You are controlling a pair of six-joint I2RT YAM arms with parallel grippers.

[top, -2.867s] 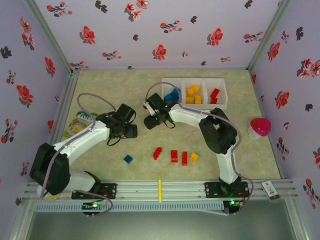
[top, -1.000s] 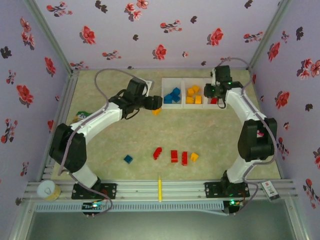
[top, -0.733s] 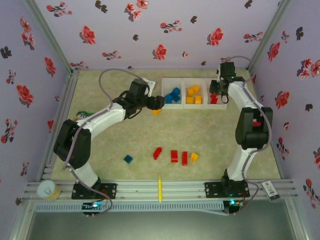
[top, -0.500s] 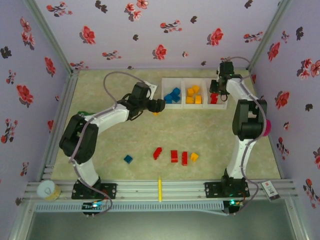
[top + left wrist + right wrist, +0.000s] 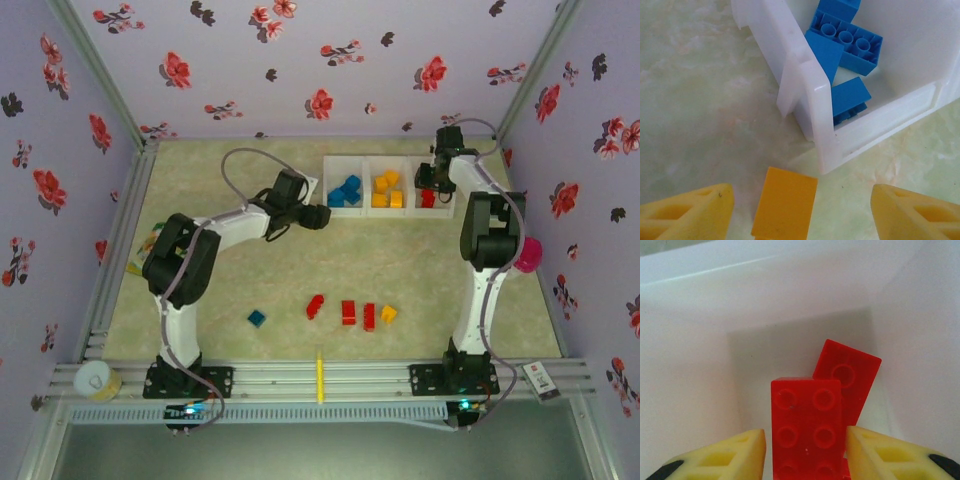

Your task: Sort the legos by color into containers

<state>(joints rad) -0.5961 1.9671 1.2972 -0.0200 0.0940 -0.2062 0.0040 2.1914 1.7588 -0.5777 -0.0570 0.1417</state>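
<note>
The pale green marbled table (image 5: 420, 270) carries three white translucent bins (image 5: 388, 212) joined in a row at its far side. Blue bricks (image 5: 345, 190) sit in the left one, orange-yellow bricks (image 5: 386, 190) in the middle and red bricks (image 5: 429, 196) in the right. The left arm stretches to the row's near left corner, with the left gripper (image 5: 314, 218) low over the table just beside the blue bin. The right arm folds down so the right gripper (image 5: 431, 180) hangs over the red bin. From above, the gripper bodies cover what lies beneath them. The left wrist view has the left fingers (image 5: 687, 212) wide apart, with a lone orange-yellow brick (image 5: 785, 207) lying smooth-faced on the table between them, touching neither, just outside the bin's corner. The right wrist view has the right fingers (image 5: 722, 457) flanking a studs-up red brick (image 5: 806, 425) with a thin gap on each side, and a second red brick (image 5: 847, 372) lies tilted behind it. Near the front lie a loose blue brick (image 5: 257, 318), three loose red bricks (image 5: 348, 312) and a loose yellow brick (image 5: 388, 314). A snack packet (image 5: 148, 245) lies partly behind the left arm and a pink cup (image 5: 524, 254) behind the right arm. A tape roll (image 5: 95, 379) and a thin yellow stick (image 5: 320, 378) rest on the front rail.
</note>
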